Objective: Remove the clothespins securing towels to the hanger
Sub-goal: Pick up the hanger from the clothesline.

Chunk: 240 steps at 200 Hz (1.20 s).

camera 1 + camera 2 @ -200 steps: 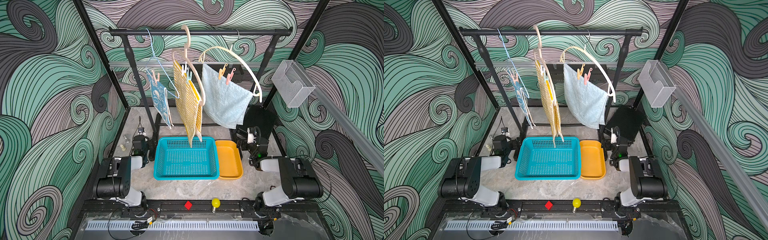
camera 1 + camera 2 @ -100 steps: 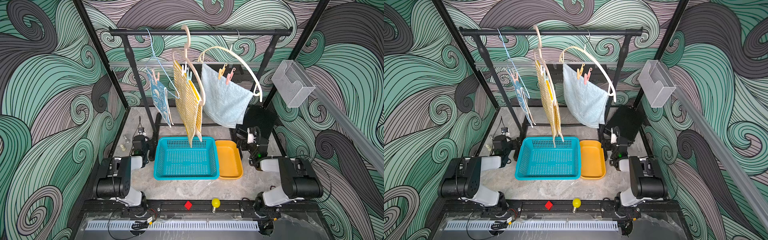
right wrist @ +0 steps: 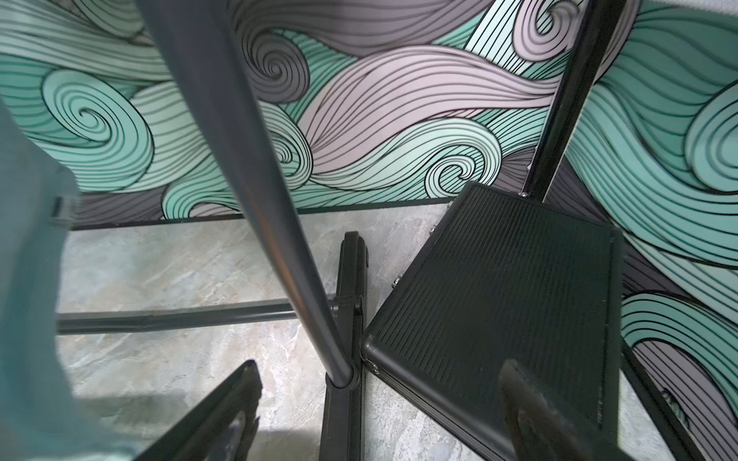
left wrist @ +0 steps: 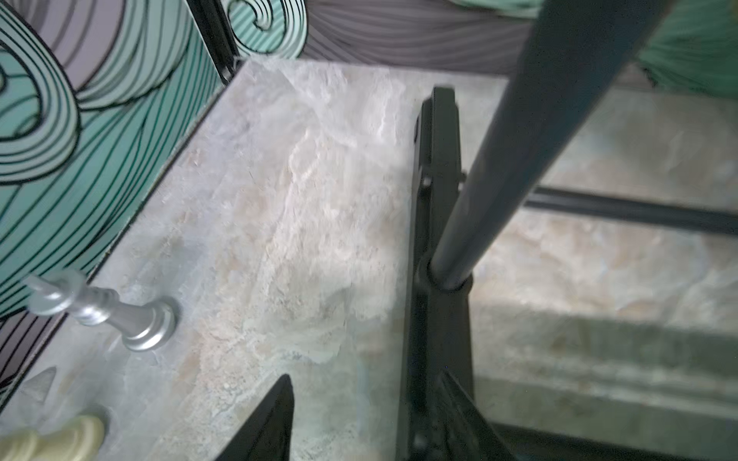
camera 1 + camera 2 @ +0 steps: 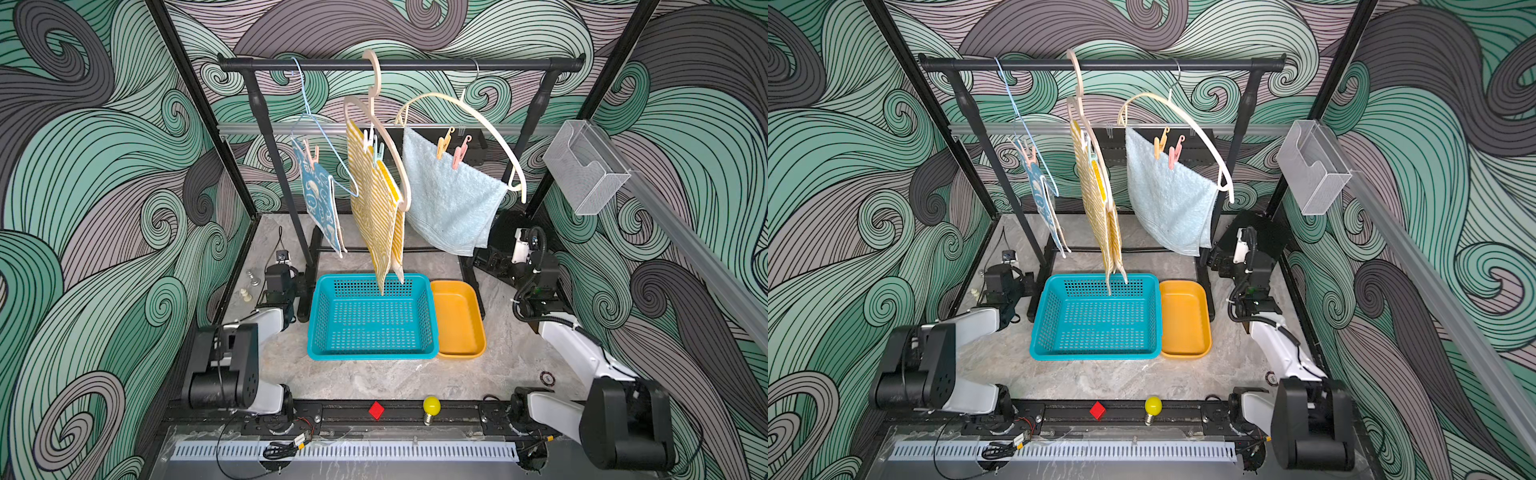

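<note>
Both arms sit low, well below the hanging work.

Left arm [image 5: 266, 320]: folded, forearm lying along the worktop [image 5: 374, 378], wrist beside the rack's left foot. In the left wrist view the left claw [image 4: 367, 383] stands partly spread, with nothing between its fingers [image 4: 275, 415]; a silver chess piece [image 4: 100, 311] stands off to one side.

Right arm [image 5: 573, 336]: forearm reaching towards the back, wrist lifted a little beside a black ribbed case [image 3: 499, 287]. The right claw [image 3: 381, 367] is spread wide and empty.

The clothespins are all on the hangers, untouched:
- pink pair [image 5: 311, 153] on the teal-blue towel [image 5: 318, 195];
- white and pale teal pair [image 5: 372, 143] on the striped towel [image 5: 374, 199];
- orange clothespin [image 5: 444, 143] and pink clothespin [image 5: 460, 151] on the pale-blue towel [image 5: 449, 203].

The hangers hook over the black rail [image 5: 399, 64] (the striped towel's lower corner hangs over the teal basket [image 5: 372, 355]). An orange tray [image 5: 461, 354] sits just beside the basket.
</note>
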Tool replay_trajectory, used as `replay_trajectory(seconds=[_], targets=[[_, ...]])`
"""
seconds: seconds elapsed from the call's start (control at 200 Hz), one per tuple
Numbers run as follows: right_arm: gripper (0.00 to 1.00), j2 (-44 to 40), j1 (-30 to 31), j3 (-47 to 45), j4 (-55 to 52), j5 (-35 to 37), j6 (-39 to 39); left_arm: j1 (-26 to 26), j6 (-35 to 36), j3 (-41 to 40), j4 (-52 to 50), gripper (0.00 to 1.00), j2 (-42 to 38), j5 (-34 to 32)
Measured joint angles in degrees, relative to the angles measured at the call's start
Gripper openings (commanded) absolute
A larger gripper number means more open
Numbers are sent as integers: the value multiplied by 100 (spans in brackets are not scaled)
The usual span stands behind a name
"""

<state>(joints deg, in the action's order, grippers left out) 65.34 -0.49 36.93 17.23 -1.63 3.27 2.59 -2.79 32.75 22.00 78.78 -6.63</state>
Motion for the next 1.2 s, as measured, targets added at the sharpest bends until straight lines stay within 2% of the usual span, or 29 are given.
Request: replay_trajectory(seconds=[0.15,0.28,0.515,0.725,0.966,1.201], targets=[[93,-643,0,4,-787,20,269,-37,-306,868,-833,54,-990,42],[93,-1141,0,273,-1528,-17,461,-162,-745,1189,-1668,56,-1624,118],[92,-1766,0,1528,-2835,-745,739,-350,-1462,2020,-3764,58,-2409,588],[93,-2162,0,2608,-3720,-1469,857,-387,-1735,2868,-4874,61,-2822,1165],[92,-1803,0,4135,-4433,-2393,986,-396,-1740,3477,-5545,61,-2852,1657],[90,-750,0,5613,-4680,-2677,1145,-398,-1648,3910,-5941,61,-2802,1867]])
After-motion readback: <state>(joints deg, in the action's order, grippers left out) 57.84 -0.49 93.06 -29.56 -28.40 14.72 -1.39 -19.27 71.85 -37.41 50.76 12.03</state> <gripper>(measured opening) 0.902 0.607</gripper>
